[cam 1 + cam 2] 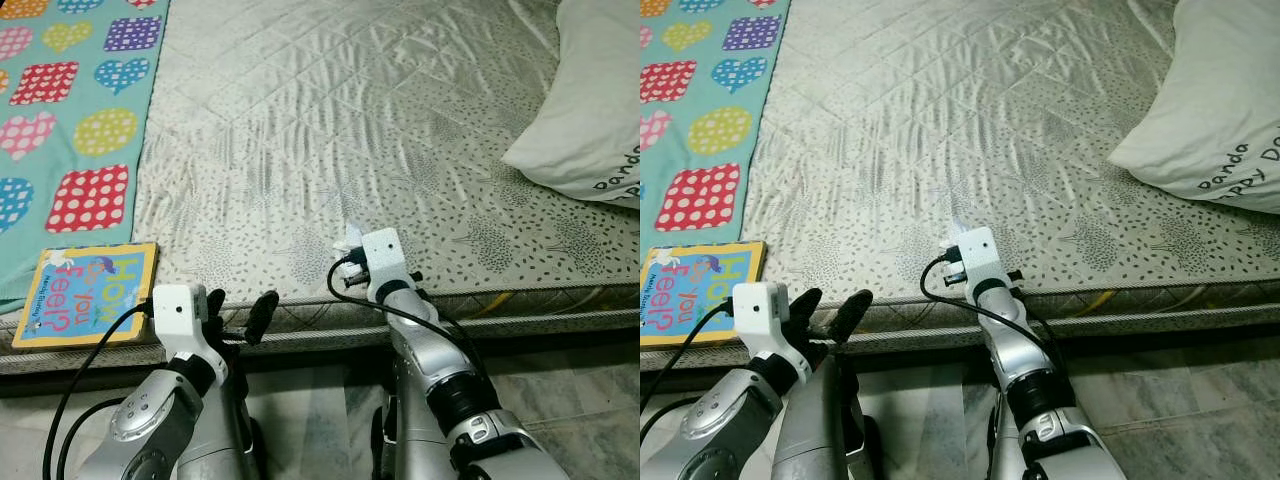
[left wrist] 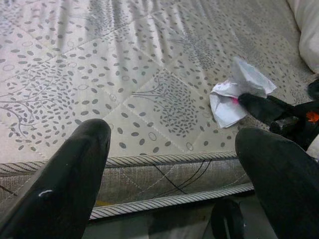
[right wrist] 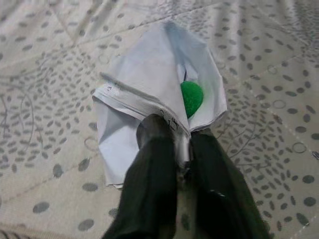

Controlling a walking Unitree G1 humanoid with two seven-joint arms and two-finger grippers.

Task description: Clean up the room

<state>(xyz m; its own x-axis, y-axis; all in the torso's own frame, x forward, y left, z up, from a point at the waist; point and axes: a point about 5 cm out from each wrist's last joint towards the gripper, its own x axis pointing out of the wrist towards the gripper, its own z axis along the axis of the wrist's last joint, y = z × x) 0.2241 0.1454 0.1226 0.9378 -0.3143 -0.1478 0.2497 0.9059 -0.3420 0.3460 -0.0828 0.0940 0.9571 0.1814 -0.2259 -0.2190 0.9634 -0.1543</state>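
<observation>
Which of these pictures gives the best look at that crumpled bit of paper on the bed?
The right wrist view: the crumpled paper is close up, pinched by the right pincer, with a green spot inside. The left wrist view shows it smaller, off to the side. In the eye views only a white scrap peeks past the right wrist.

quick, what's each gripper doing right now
Left gripper: open, empty, at the mattress edge.
Right gripper: shut on the crumpled paper.
</observation>
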